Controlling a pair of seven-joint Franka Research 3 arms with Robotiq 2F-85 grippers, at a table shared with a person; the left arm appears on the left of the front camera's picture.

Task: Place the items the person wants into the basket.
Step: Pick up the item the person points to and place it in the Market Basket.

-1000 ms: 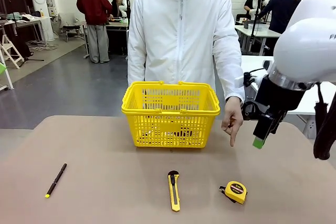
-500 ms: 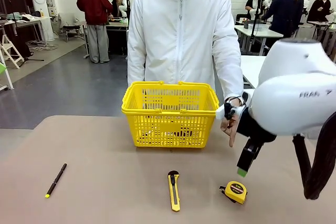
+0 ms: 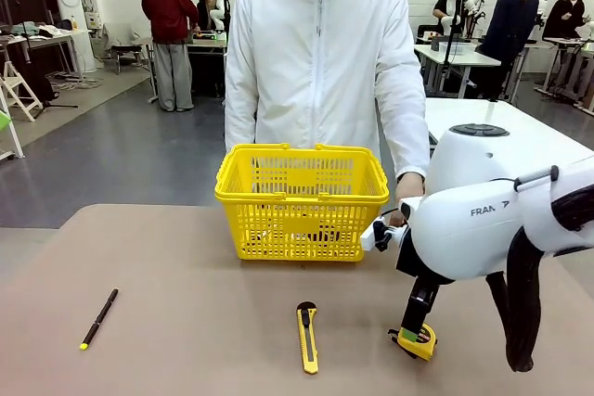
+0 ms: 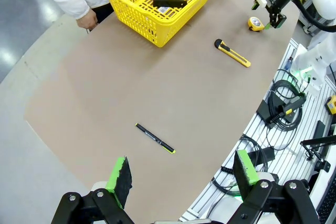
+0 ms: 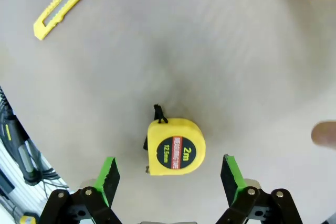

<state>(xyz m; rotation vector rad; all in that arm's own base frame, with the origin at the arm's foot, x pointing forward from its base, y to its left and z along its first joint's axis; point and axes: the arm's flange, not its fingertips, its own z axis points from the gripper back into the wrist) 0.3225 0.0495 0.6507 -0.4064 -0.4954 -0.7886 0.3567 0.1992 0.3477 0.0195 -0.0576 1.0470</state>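
**Right arm low over the tape measure, jaws wide**

From across the desk [image 3: 186, 285], the right gripper [image 3: 415, 322] hangs just above the small yellow-and-black tape measure [image 3: 417, 340], its white arm blocking part of it. The right wrist camera settles what that angle hides: the tape measure [image 5: 175, 146] lies flat on the desk between the two green pads [image 5: 108, 178], apart from both, so the jaws stand wide open with nothing held. A blurred fingertip of the person [image 5: 325, 134] shows at that picture's edge.

The left gripper [image 4: 181, 174] hovers high over the near desk edge, jaws also fully spread and empty. Its wide look down gives what the front angle cannot: inside the yellow basket [image 4: 134, 14] lies a black object, too small to name. It also shows the thin black pen [image 4: 155, 138] and the utility knife [image 4: 232, 53] lying well apart on the desk.

The person [image 3: 320, 62] in the white jacket stands behind the basket [image 3: 302, 201].
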